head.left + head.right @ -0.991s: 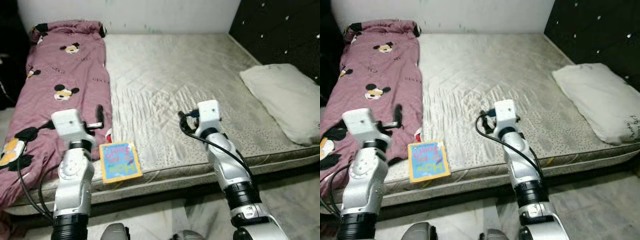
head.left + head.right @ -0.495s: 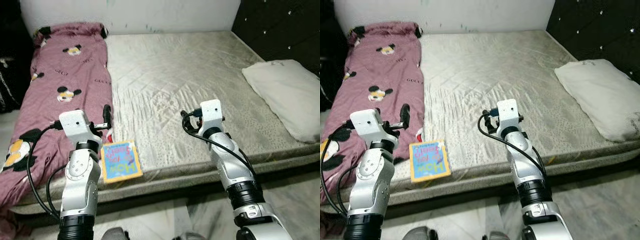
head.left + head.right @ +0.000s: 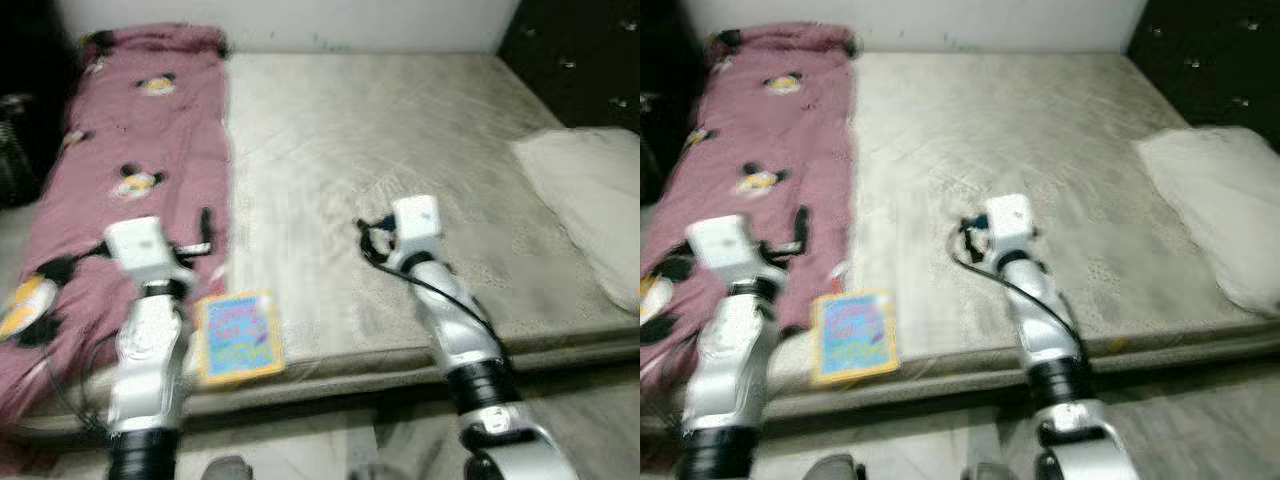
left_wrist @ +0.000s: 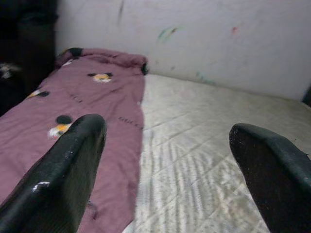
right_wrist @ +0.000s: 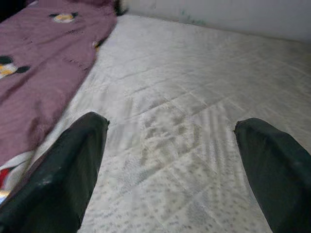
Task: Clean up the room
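Note:
A maroon blanket [image 3: 140,130] with cartoon mouse prints covers the left side of a grey mattress [image 3: 380,130]. A colourful thin book [image 3: 238,337] lies flat near the mattress's front edge, beside the blanket. My left gripper [image 4: 167,133] is open and empty, hovering over the blanket's right edge just behind the book; it also shows in the left eye view [image 3: 202,232]. My right gripper [image 5: 170,126] is open and empty above the middle of the bare mattress, seen from above too [image 3: 370,232]. The eye views are blurred.
A white pillow [image 3: 590,190] lies on the right side of the bed, below a black tufted headboard [image 3: 580,50]. A pale wall [image 4: 204,39] runs along the far side. Tiled floor [image 3: 330,440] lies in front. Something dark [image 3: 15,140] stands left of the bed.
The whole picture has shifted and blurred, so the camera is moving. Both arms hold much the same pose, both grippers stay open, and the book lies where it was.

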Motion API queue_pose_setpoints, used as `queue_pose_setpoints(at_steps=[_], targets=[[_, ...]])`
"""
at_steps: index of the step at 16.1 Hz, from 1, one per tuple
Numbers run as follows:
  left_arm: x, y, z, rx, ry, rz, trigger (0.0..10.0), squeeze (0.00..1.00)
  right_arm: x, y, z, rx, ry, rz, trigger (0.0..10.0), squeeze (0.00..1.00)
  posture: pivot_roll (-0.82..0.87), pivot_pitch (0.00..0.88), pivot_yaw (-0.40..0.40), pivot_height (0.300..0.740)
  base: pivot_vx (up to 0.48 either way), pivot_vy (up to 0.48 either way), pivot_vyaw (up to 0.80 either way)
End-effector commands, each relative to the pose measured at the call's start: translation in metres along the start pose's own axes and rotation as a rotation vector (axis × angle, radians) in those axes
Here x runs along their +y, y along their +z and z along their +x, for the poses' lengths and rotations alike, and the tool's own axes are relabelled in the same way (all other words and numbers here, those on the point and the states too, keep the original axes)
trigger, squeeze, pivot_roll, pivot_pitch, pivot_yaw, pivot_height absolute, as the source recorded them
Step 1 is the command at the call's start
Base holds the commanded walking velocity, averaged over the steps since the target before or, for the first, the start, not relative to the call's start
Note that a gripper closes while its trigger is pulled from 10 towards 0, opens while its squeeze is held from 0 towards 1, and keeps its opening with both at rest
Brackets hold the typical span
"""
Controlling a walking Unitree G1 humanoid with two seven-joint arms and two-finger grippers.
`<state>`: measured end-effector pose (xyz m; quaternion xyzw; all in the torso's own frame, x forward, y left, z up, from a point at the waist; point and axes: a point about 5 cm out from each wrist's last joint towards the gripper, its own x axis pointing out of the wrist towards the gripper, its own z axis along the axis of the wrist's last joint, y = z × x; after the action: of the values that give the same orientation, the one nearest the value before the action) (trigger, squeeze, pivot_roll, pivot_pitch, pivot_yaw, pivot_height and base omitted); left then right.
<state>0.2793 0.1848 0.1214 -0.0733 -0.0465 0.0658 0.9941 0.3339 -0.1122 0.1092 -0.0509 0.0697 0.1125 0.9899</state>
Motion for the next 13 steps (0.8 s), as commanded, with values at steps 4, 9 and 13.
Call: queue_pose_setpoints(at_steps=[4,9,13], targets=[[-0.0129,0.0,0.0018,0.001,-0.035,-0.007,10.0,0.0,-0.015,-0.0022,-0.0025,0.006,-0.043,-0.003,10.0,0.0,-0.02,0.0,-0.046,0.738,0.0,0.0,0.0],[-0.0126,-0.0012,0.0019,0.009,-0.023,-0.026,10.0,0.0,-0.0158,-0.0044,-0.0022,0.021,-0.046,0.008,10.0,0.0,-0.02,0.0,-0.045,0.738,0.0,0.15,-0.11],[-0.0127,-0.0009,0.0021,0.008,-0.024,-0.028,10.0,0.0,-0.0153,-0.0043,-0.0018,0.022,-0.042,0.004,10.0,0.0,-0.02,0.0,-0.047,0.738,0.0,0.48,-0.14]])
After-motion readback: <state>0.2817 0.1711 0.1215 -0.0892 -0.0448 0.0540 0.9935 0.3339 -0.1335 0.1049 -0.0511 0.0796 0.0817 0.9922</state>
